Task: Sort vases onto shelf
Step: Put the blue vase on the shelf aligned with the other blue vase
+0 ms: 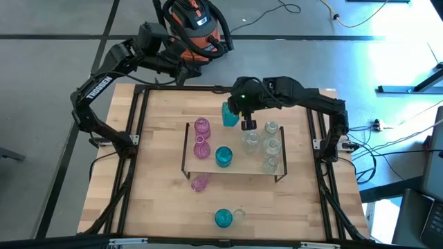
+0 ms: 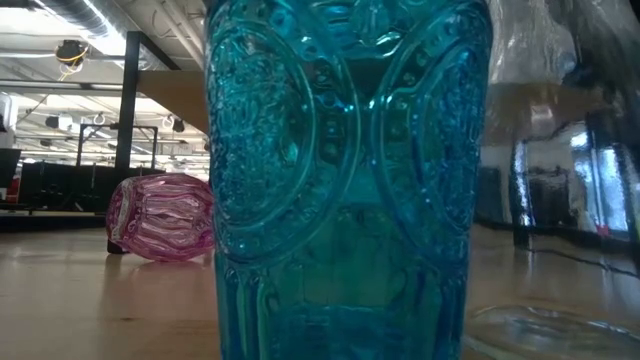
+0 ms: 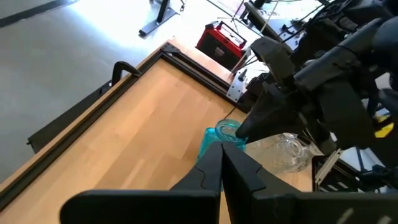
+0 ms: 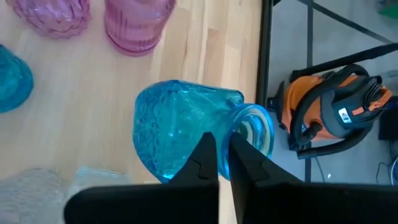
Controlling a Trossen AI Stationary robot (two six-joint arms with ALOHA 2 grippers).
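Note:
My right gripper (image 1: 248, 124) (image 4: 221, 146) is shut on a teal vase (image 1: 229, 114) (image 4: 180, 127) just past the far edge of the shelf (image 1: 235, 166). On the shelf stand two pink vases (image 1: 201, 126), one teal vase (image 1: 223, 156) and several clear ones (image 1: 271, 146). A pink vase (image 1: 199, 182) lies on its side on the table in front of the shelf. A teal vase (image 1: 223, 218) and a clear one (image 1: 239, 214) stand near the table's near edge. My left gripper (image 3: 222, 163) is shut and holds nothing, high up near the table's far edge, left of the middle. My right gripper holds the teal vase at its neck, close to the mouth (image 4: 244, 118). The fingers come slanting down from above on the table's right side. They cover the place of contact, so I cannot tell whether one finger is inside the mouth. The vase's body (image 3: 214, 142) hangs below the fingers.
An orange and black shop vacuum (image 1: 197, 28) stands on the floor beyond the far edge. The table has a black frame (image 1: 135, 117) along its sides. In the low view the near teal vase (image 2: 345, 180) fills most of the picture, with the lying pink vase (image 2: 160, 215) behind it.

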